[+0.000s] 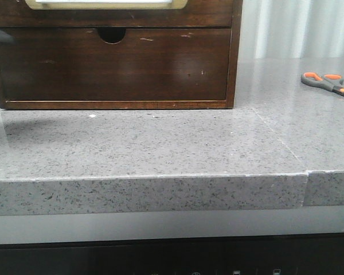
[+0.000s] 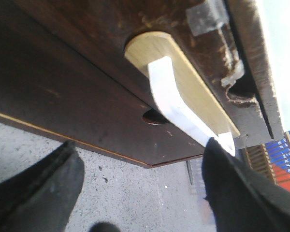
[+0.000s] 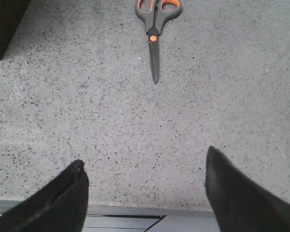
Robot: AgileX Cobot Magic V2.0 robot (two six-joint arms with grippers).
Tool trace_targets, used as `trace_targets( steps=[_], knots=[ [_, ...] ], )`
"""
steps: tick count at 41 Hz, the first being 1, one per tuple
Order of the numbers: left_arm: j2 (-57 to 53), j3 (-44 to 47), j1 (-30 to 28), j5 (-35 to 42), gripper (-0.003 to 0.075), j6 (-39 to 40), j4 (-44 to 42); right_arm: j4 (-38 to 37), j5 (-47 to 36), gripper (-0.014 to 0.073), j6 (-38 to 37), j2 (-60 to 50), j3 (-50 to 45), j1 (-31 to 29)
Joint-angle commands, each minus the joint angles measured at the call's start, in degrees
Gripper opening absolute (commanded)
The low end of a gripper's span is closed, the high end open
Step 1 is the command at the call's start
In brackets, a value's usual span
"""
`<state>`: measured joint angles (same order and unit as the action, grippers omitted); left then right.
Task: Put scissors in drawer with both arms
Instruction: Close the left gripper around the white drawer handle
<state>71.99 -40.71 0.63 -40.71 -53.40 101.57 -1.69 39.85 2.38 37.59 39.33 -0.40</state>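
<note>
Right now the grey speckled counter (image 1: 160,149) carries a dark wooden cabinet (image 1: 114,69), and my left hand (image 2: 140,188) hangs close before it with fingers spread apart, holding nothing. Just ahead of that hand is the drawer (image 2: 193,34), its cream-backed white handle (image 2: 183,106) nearly touching one fingertip (image 2: 222,159). My right hand (image 3: 145,193) is likewise apart and empty above bare counter. Well ahead of it lie the scissors (image 3: 155,29), closed, blades pointing back toward the hand.
</note>
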Motion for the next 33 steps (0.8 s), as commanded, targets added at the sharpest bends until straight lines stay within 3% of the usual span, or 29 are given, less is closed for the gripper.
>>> trace_targets(
  steps=[1, 6, 24, 27, 33],
  knots=[
    [1.9, -4.1, 0.0, -5.2, 0.0452, -0.6, 5.0, -0.1, -3.3, 0.0532, 0.7, 0.3, 1.9, 0.1],
    [5.4, -7.0, 0.0, -7.5, 0.0416, -0.4, 5.0, -0.1, -3.3, 0.0532, 0.7, 0.3, 1.9, 0.1],
    [11.6, -13.7, 0.0, -9.3, 0.0398, 3.2, 5.0, -0.1, -3.3, 0.0532, 0.7, 0.3, 1.9, 0.1],
    [11.6, -13.8, 0.0, -9.1, 0.0363, 4.2, 5.0, -0.1, -3.3, 0.0532, 0.7, 0.3, 1.9, 0.1],
    [11.6, -13.8, 0.0, -9.5, 0.0205, 4.8, 5.0, -0.1, -3.3, 0.0532, 0.7, 0.3, 1.9, 0.1]
  ],
)
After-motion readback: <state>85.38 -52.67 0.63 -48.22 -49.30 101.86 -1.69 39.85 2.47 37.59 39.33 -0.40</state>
